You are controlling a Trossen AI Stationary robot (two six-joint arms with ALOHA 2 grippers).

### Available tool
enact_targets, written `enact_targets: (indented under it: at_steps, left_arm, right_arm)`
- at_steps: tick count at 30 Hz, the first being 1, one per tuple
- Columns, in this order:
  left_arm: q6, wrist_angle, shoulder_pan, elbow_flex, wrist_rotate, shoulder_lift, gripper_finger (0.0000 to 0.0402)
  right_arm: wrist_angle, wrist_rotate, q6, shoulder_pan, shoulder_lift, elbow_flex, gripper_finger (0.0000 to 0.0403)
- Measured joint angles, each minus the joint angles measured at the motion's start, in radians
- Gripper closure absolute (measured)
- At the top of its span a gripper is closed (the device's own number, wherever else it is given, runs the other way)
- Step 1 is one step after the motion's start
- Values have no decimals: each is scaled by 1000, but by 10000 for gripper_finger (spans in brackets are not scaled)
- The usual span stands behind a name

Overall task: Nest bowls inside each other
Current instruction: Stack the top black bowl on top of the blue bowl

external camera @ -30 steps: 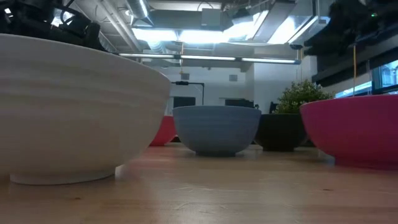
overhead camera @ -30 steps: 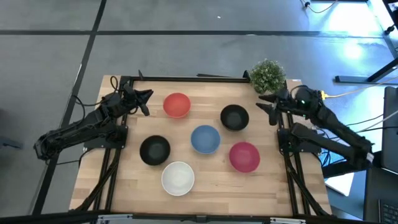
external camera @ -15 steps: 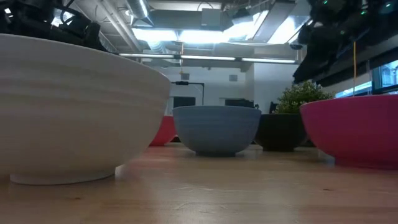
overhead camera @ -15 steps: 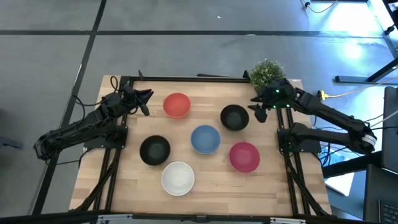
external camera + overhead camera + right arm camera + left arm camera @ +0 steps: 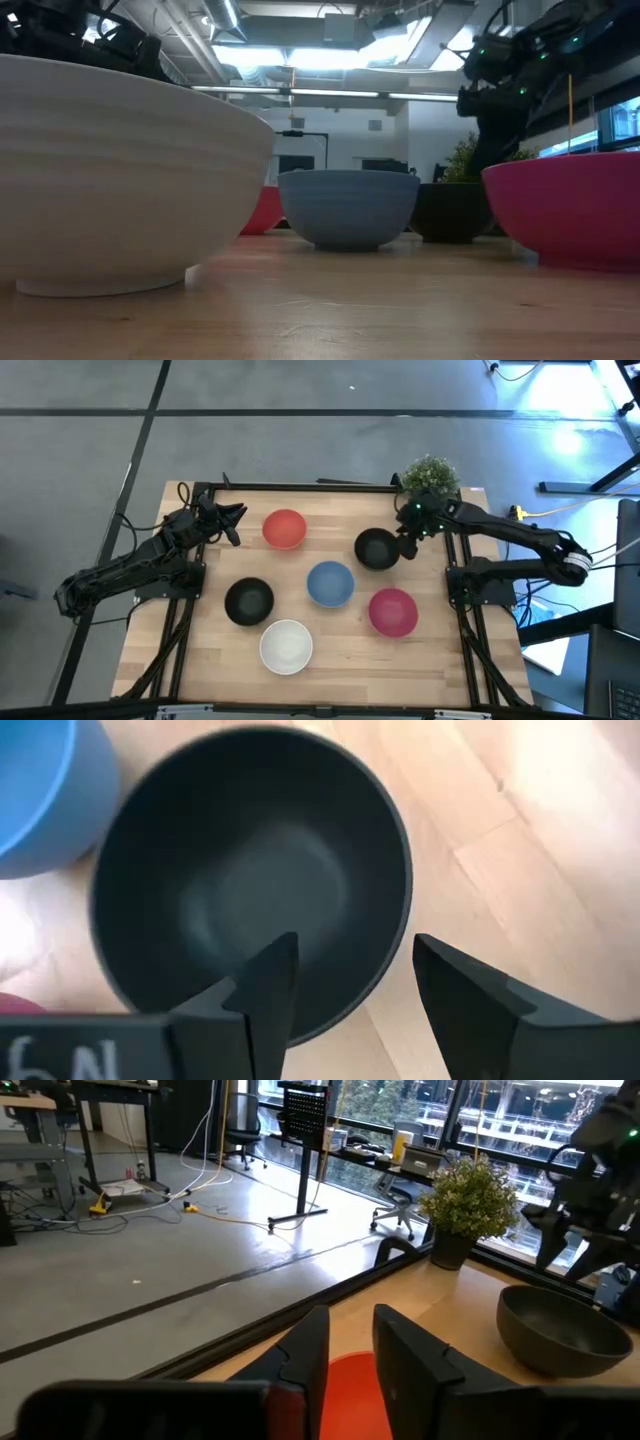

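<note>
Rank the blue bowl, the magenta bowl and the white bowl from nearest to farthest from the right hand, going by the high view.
The right hand hangs open over the rim of the black bowl near the plant.
1. Blue bowl: mid-table, just leftward of that black bowl.
2. Magenta bowl: on the right side, toward the front edge.
3. White bowl: front of the table, farthest.

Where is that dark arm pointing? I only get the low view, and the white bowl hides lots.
Observer: The right tool hangs over the far black bowl, open, one finger inside its rim and one outside.
Operator: Are there more bowls I can't see?
Observer: Yes, a second black bowl sits empty beside the white bowl.
Operator: What about the other arm?
Observer: The left tool hovers open beside the red bowl, holding nothing.
</note>
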Motion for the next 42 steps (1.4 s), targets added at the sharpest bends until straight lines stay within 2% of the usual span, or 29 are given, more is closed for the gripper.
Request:
enact_targets:
  at_steps: [16,20,31,37,42]
  left_arm:
    - [1,0,0,0,0,0,320]
    - [1,0,0,0,0,0,318]
    - [1,0,0,0,0,0,321]
    - [1,-1,0,0,0,0,320]
    - [1,-1,0,0,0,0,325]
  right_arm:
    - [121,11,-21,-1,165,0,206]
    - [121,27,-25,-1,180,0,238]
    - [128,15,-31,-1,179,0,387]
    - [130,16,-24,-1,179,0,380]
    - [131,5,-24,-1,179,0,392]
